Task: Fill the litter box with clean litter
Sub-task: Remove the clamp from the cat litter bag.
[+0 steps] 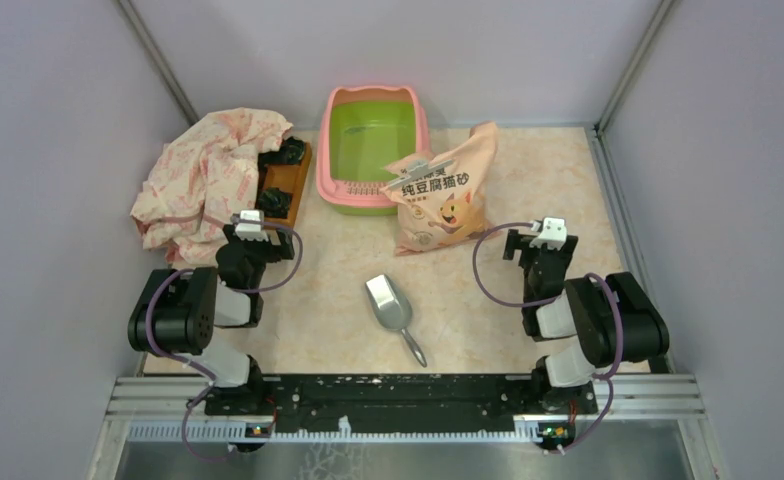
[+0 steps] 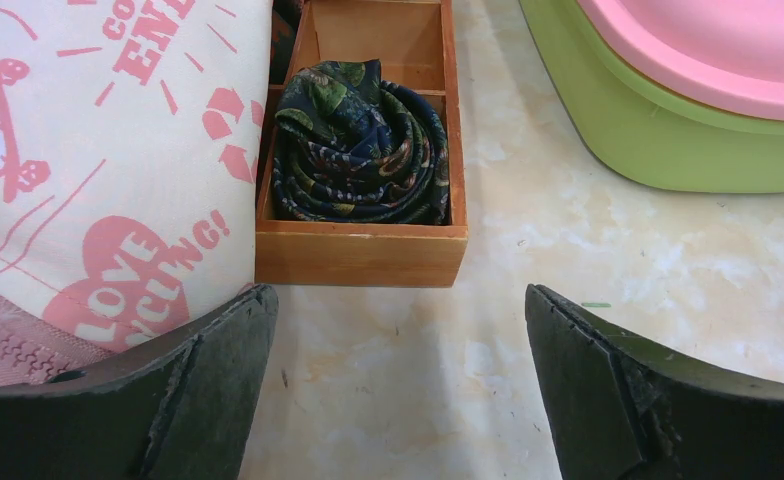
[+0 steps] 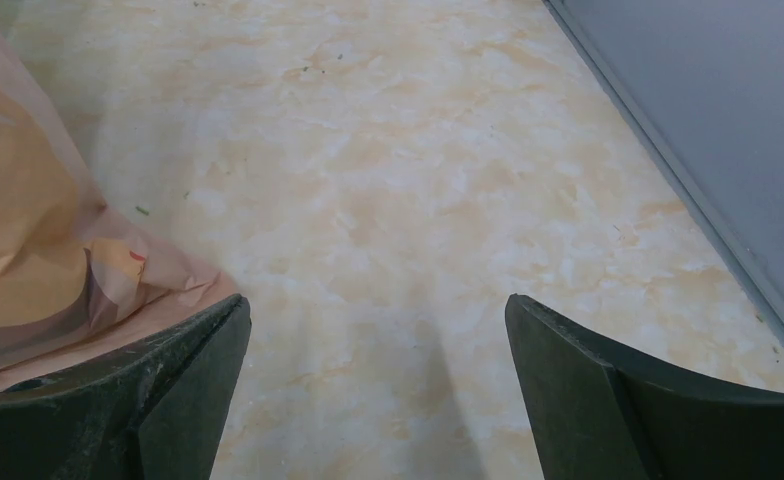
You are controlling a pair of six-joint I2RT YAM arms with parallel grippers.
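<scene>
Near the table's edge, the left gripper (image 2: 398,300) and right gripper (image 3: 378,305) both gape wide, holding nothing. A scoop (image 1: 390,302) lies between them. The litter box (image 1: 325,150) stands far centre, its green inside showing. The litter bag (image 1: 443,195) lies at its near right corner.

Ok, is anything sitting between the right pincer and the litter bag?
Nothing visible. The right pincer stands open, with only bare table between it and the peach litter bag, which leans against the litter box. The metal scoop lies well off that line.
</scene>
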